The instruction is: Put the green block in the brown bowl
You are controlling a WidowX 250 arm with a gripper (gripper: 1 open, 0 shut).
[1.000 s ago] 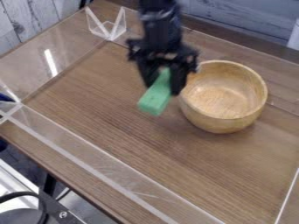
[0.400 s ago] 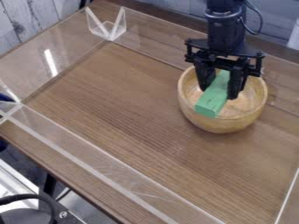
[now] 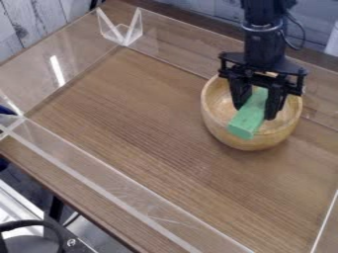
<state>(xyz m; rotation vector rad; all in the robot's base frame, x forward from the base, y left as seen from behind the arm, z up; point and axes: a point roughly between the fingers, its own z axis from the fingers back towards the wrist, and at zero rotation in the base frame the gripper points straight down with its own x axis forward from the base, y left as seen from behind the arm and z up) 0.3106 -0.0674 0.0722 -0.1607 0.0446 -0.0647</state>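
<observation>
The green block (image 3: 247, 121) hangs tilted between the black fingers of my gripper (image 3: 255, 107), which is shut on it. It sits directly over the inside of the brown bowl (image 3: 218, 128), a round light-wood bowl at the right of the table. The block's lower end is still above the bowl's front rim and hides part of it. The arm comes down from the top edge of the view.
The wooden tabletop (image 3: 119, 119) is enclosed by low clear acrylic walls (image 3: 66, 163). A clear bracket (image 3: 119, 28) stands at the back left corner. Black cables (image 3: 27, 235) lie outside at the bottom left.
The gripper carried the green block rightward from beside the bowl's left edge to over the bowl, then shifted slightly right and lower.
</observation>
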